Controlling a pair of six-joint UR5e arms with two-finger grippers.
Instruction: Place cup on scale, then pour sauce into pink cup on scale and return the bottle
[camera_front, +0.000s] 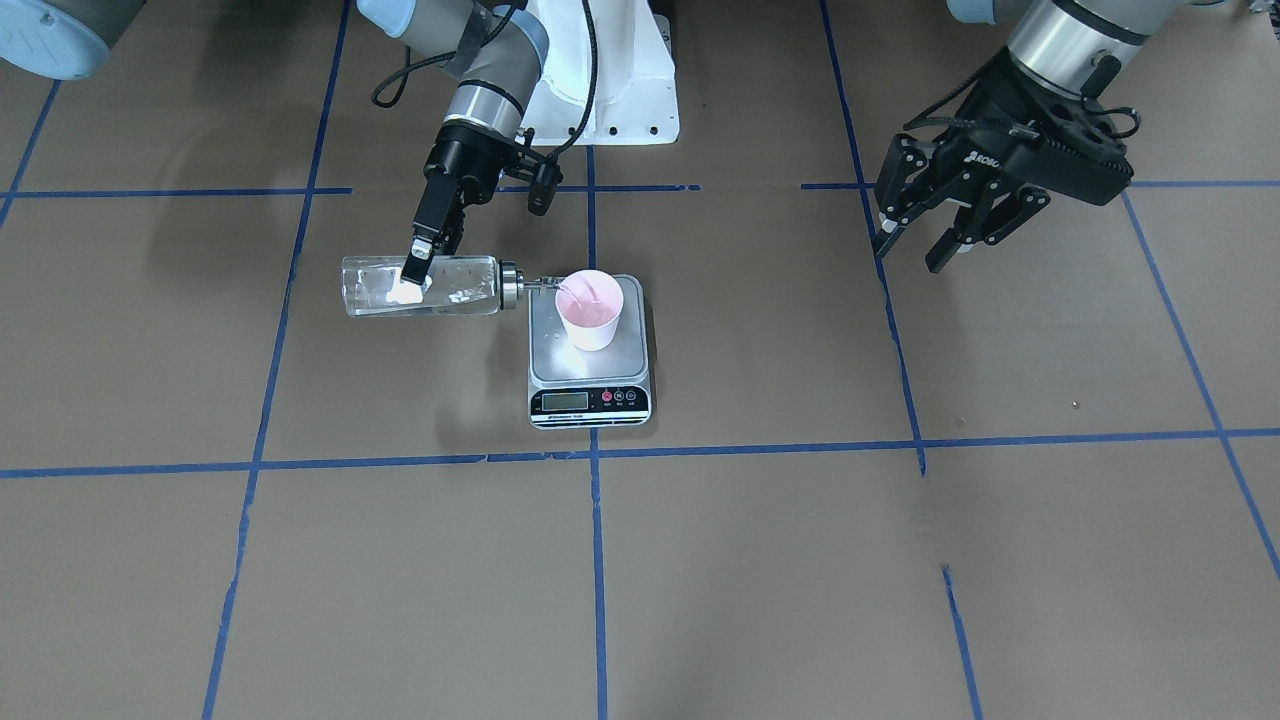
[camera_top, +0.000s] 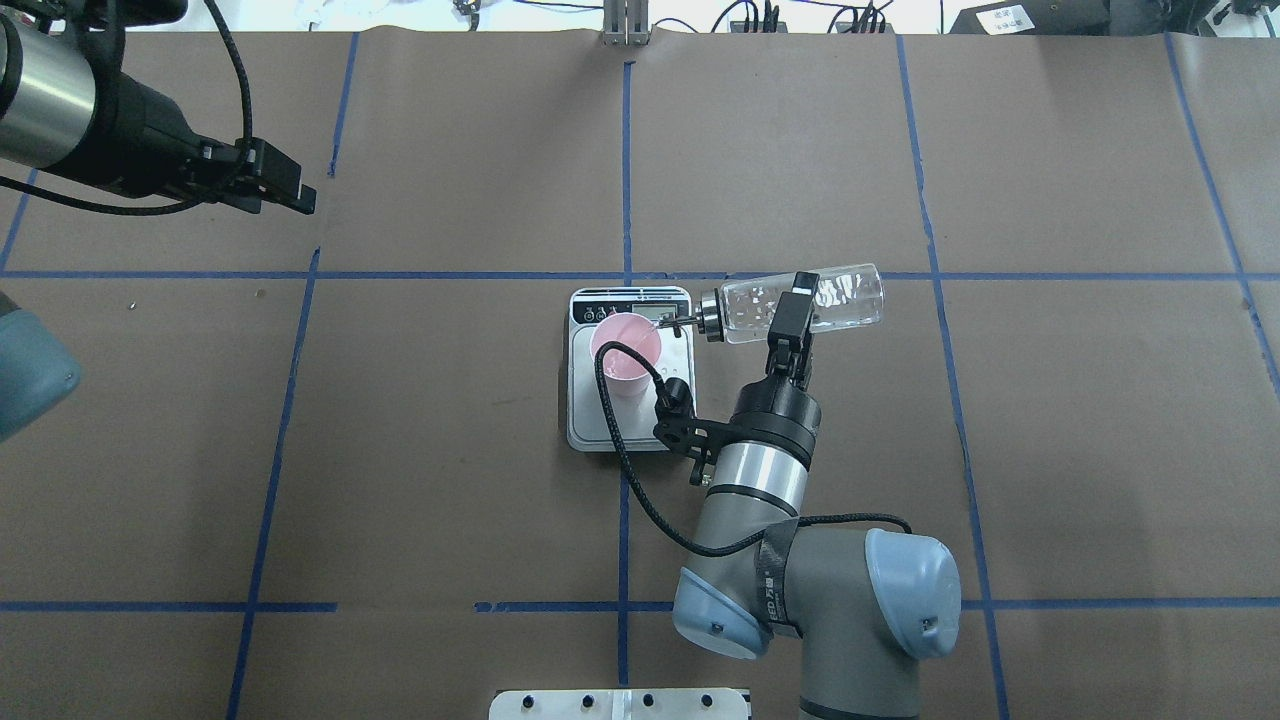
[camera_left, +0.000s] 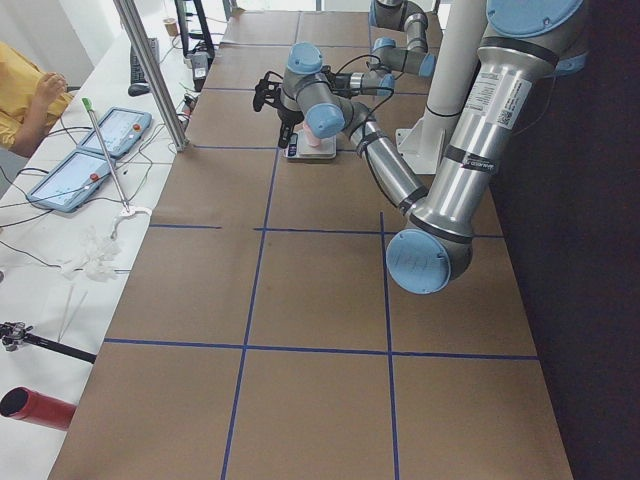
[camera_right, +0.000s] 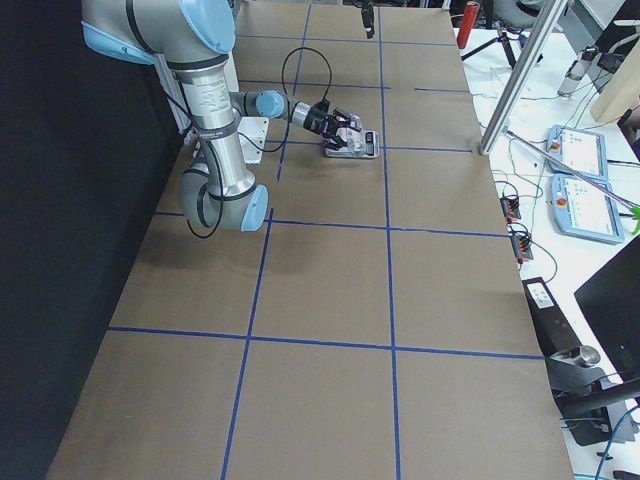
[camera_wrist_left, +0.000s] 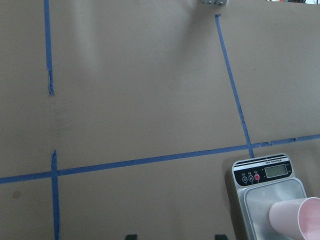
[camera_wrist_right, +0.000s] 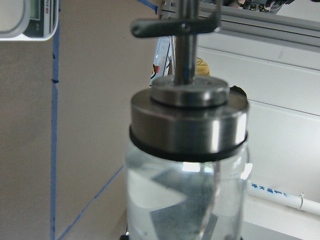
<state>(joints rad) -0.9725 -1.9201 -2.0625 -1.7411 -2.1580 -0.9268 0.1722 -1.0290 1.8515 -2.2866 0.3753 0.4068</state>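
The cup (camera_front: 590, 310) stands on the scale (camera_front: 590, 385), the right end effector (camera_front: 410, 285) pinches the bottle (camera_front: 460, 285) tipped sideways with its spout over the cup, apparently mid-pour, the bottle's return is left to do, and the left end effector (camera_front: 925, 240) hangs spread.

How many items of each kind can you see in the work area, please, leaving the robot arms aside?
pink cup: 1
silver scale: 1
glass bottle: 1
Total: 3
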